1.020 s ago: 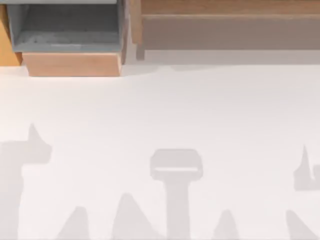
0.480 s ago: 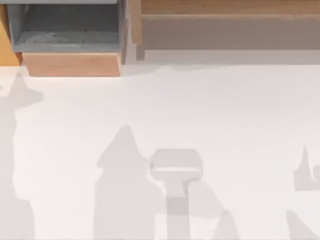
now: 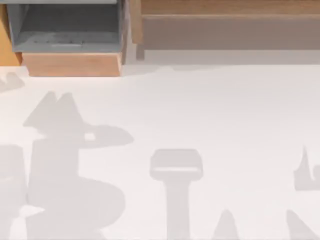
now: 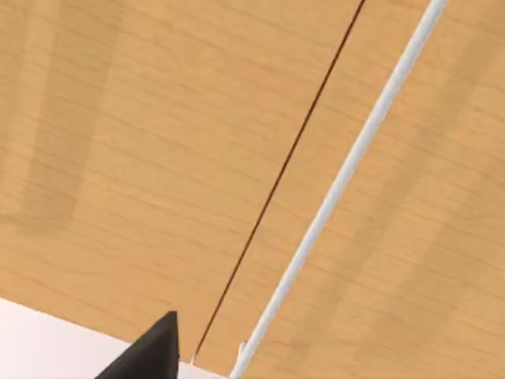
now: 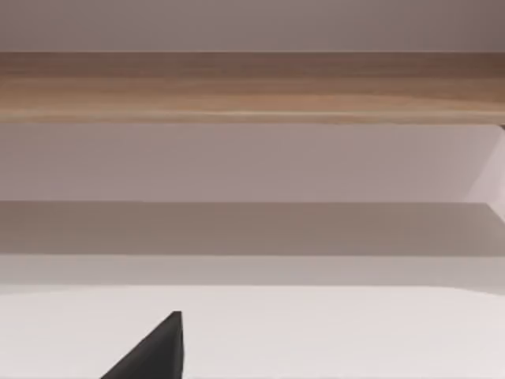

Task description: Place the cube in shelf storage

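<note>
Shelf (image 3: 230, 30) runs long along the surface's (image 3: 200, 110) far edge, right of the grey-lined box (image 3: 67, 30). Cube's place unknown. Right pincer (image 5: 150, 351) faces shelf; left pincer (image 4: 146, 355) faces wood panels. Finger state: cannot tell.

Matt white table (image 3: 200, 110), wood-grain shelf storage (image 3: 225, 7), grey-lined box (image 3: 65, 25).

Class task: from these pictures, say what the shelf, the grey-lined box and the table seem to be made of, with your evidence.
Shelf: likely wood, matt; brown boards with faint grain.
Box: pale wood front with grain; grey lining, material unclear.
Table: smooth, matt white, no grain; possibly laminate.
</note>
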`<state>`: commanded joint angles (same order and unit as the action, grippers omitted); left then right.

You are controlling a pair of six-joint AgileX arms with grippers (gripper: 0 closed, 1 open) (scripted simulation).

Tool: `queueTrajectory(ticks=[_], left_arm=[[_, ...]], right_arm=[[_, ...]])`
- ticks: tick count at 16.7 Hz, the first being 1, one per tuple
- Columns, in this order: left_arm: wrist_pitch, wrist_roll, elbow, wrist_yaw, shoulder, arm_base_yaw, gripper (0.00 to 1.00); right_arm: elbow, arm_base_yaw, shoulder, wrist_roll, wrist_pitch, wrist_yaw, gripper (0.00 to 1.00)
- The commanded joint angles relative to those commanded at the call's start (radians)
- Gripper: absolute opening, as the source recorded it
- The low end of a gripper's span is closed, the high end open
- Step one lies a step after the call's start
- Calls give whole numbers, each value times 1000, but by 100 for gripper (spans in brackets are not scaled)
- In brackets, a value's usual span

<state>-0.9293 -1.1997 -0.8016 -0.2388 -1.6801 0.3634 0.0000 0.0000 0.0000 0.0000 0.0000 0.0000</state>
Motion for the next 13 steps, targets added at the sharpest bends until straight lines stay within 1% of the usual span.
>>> queueTrajectory(ticks=[4, 7, 10, 13], left_arm=[[-73, -123, -75, -90, -304, 14, 100], [-136, -234, -161, -158, -473, 25, 100], [-206, -341, -256, -207, -570, 44, 100], [-246, -385, -298, -226, -601, 56, 100]], right_arm=[[0, 0, 0, 0, 0, 0, 100], [0, 0, 0, 0, 0, 0, 100], [0, 0, 0, 0, 0, 0, 100], [0, 0, 0, 0, 0, 0, 100]])
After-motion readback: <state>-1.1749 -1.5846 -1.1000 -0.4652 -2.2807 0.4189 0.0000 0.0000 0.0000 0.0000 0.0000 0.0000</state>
